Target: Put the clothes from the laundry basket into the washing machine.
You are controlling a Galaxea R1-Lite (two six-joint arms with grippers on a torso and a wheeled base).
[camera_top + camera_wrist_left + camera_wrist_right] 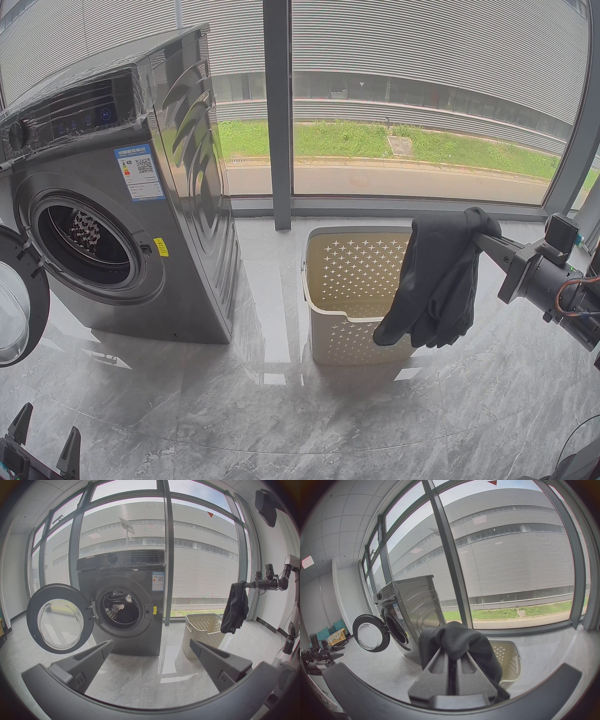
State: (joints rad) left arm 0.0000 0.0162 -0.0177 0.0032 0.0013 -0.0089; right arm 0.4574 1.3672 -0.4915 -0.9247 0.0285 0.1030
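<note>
Grasping clothes (437,275) near the laundry basket (306,294), right pincer (452,658) hovers; left pincer (150,643) released.

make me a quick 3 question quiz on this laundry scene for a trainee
1. Short answer: which gripper holds the dark grey cloth garment?
2. True or false: the round glass door of the grey front-loading washing machine hangs open.
3. Pick one: the left gripper is A) open, holding nothing; B) shut on a white towel; C) shut on a basket handle.

Key: 1) the right gripper; 2) true; 3) A
</note>
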